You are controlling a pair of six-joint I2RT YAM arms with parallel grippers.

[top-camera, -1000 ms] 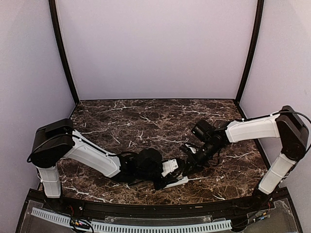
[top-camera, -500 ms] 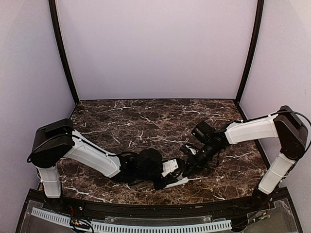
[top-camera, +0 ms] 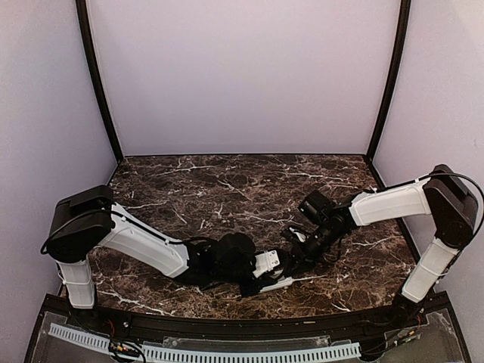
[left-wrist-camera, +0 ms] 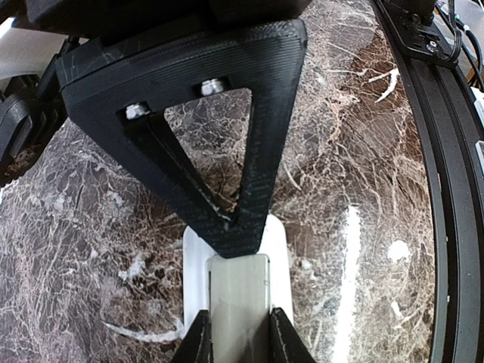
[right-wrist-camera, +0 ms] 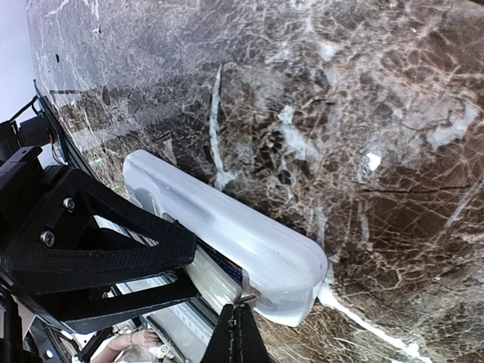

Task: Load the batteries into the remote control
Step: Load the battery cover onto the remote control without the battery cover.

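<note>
The remote control (top-camera: 277, 284) sits low on the marble table (top-camera: 227, 181), just beyond the black rail (top-camera: 227, 321) and near the rail's midpoint. Its long axis runs roughly along the rail.

1. Left of the rail's midpoint, the left arm (top-camera: 144, 242) reaches low across the marble.
2. The left gripper (top-camera: 265, 276) is clenched on the remote control. In the left wrist view, its fingertips are on either side of the pale grey panel, and the black triangular finger (left-wrist-camera: 227, 151) is the right gripper's. The rail (left-wrist-camera: 446, 189) lies close beside it.
3. A pale grey rectangular panel (left-wrist-camera: 238, 291) is set into the remote's upward face. What lies inside or under it cannot be determined.
4. Right of the midpoint, the right gripper (top-camera: 293, 259) is at the remote's far end (right-wrist-camera: 287, 287). Its fingertips (right-wrist-camera: 238, 333) are pressed together with no visible gap. Whether anything is pinched between them cannot be determined.
5. The left gripper's fingers (right-wrist-camera: 98, 227) screen part of the remote from the right wrist view.
6. The right arm (top-camera: 389, 200) stands furthest along the rail.
</note>
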